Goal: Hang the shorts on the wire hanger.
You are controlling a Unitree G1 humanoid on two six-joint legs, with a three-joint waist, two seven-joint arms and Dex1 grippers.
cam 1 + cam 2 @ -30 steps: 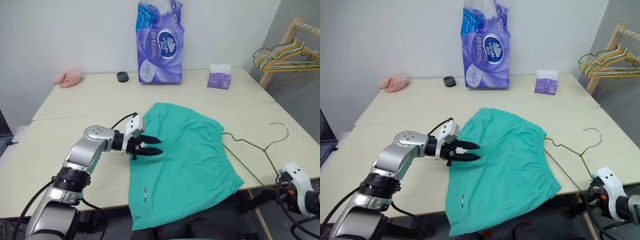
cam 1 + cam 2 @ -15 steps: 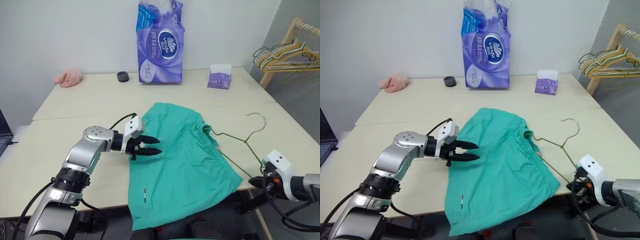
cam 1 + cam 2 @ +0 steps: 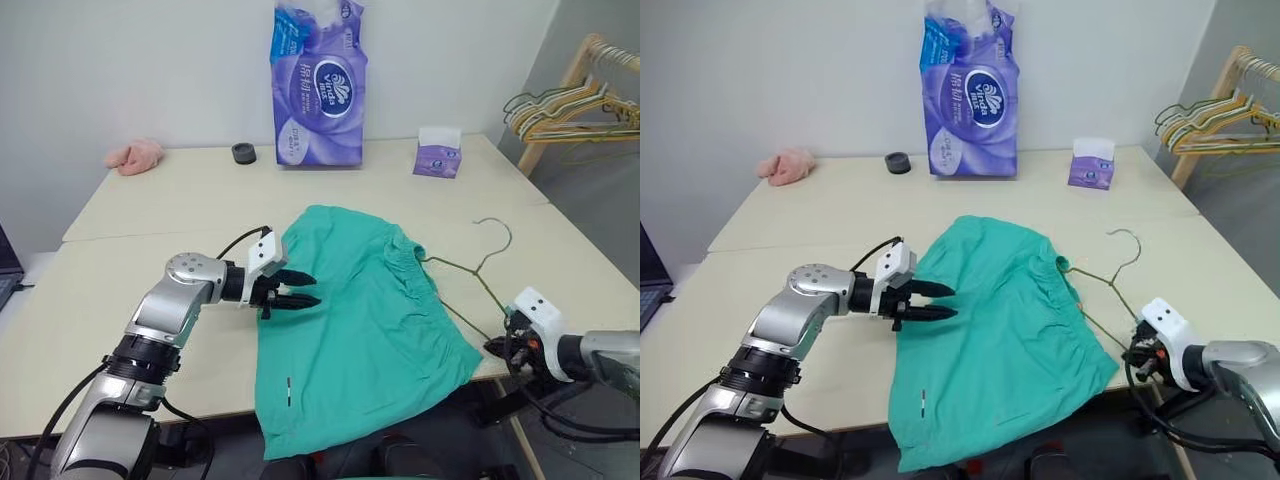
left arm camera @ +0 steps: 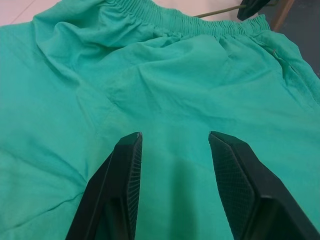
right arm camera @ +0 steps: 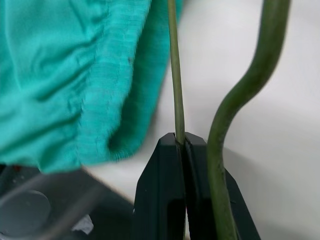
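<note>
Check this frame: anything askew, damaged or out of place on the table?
Nothing looks damaged or spilled. The shorts lie rumpled, one leg drooping over the table's near edge. The wire hanger sits askew, one end poking into the waistband while the right gripper pinches its wire; that fits the task.

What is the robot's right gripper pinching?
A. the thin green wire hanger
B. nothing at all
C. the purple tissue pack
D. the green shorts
A: the right gripper has its black fingers shut on the thin wire of the wire hanger, beside the shorts.
</note>
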